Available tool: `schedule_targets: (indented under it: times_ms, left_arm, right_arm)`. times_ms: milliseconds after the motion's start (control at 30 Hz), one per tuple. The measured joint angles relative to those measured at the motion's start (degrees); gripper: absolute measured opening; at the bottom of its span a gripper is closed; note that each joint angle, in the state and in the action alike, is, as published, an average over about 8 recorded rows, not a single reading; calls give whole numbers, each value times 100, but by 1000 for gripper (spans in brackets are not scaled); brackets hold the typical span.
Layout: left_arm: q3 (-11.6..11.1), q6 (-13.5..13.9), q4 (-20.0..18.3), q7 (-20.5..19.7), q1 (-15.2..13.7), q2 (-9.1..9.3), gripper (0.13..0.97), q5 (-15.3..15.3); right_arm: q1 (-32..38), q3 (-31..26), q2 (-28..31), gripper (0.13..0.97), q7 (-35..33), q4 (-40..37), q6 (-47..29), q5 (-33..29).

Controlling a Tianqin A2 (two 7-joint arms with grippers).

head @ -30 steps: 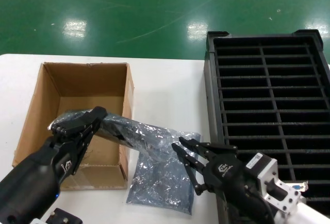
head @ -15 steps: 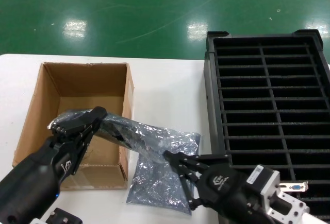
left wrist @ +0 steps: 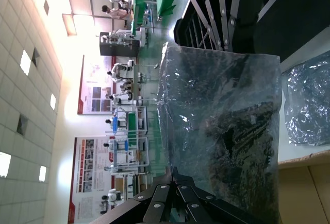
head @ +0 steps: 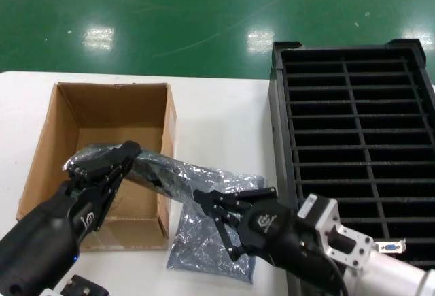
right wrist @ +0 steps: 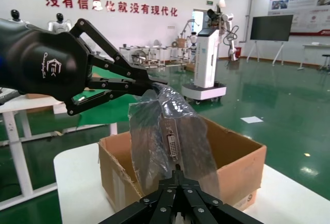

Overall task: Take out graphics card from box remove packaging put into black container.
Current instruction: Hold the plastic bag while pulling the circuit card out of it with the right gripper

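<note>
Visibly two packaging bags (head: 173,173) (head: 204,241), one box (head: 102,116), two grippers (head: 102,163) (head: 217,214)

Head looks down; wrists close (sharing the packaging (head: 178,173))

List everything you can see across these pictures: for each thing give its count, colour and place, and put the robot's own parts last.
cardboard box: one, brown, open, on the table's left.
bagged graphics card: one, dark board in silver-grey anti-static bag, held above the box's right wall.
loose anti-static bag: one, silver-grey, flat on the table beside the box.
black container: one, black, slotted, on the right.
table: one, white.
floor: green, beyond the table.
left gripper: black, shut on the bagged card's left end.
right gripper: black, shut, at the card's right end.
</note>
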Motion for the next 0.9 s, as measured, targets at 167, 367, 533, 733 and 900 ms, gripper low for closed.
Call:
schedule_targets:
  times_ms: [167, 367, 533, 733, 900]
  left_arm:
    - [0, 0, 0, 0, 0, 0, 140, 0]
    - [0, 0, 0, 0, 0, 0, 140, 0]
    - [0, 0, 0, 0, 0, 0, 140, 0]
    - [-1, 1, -1, 0, 1, 1, 140, 0]
    - [-2, 2, -1, 0, 1, 1, 140, 0]
  right_arm:
    - [201, -91, -124, 135, 50, -198, -71, -40]
    - [361, -173, -281, 153, 147, -369, -89, -126]
    - [423, -226, -367, 171, 156, -452, -104, -162]
    - [414, -259, -394, 209, 78, -455, -133, -119]
    - [398, -261, -402, 273, 71, -433, -140, -81]
